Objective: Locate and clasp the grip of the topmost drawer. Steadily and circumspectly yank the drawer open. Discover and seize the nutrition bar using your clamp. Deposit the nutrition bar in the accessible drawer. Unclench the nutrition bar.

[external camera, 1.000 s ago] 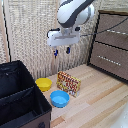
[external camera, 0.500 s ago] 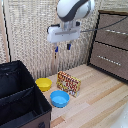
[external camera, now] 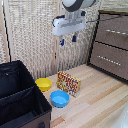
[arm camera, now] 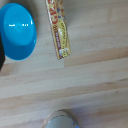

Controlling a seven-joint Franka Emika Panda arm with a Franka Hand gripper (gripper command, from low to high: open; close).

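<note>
The topmost drawer [external camera: 113, 32] is shut in the dark cabinet at the exterior view's right, and its thin bar handle [external camera: 116, 31] is free. The nutrition bar [external camera: 68, 83], a red, yellow and orange packet, stands on its edge on the wooden table top between the bowls and the cabinet. It also shows in the wrist view [arm camera: 58, 27]. My clamp [external camera: 68, 40] hangs high above the packet, well to the left of the drawers. Its bluish fingertips [external camera: 62, 42] are apart with nothing between them. One fingertip shows at the bottom of the wrist view.
A yellow bowl [external camera: 43, 84] and a blue bowl [external camera: 60, 98] [arm camera: 17, 31] sit beside the packet. A large black box [external camera: 20, 100] stands at the left front. A lower drawer [external camera: 107, 59] is shut. A wicker screen [external camera: 30, 35] is behind.
The arm and clamp have risen slightly. The packet, bowls and drawers have not moved.
</note>
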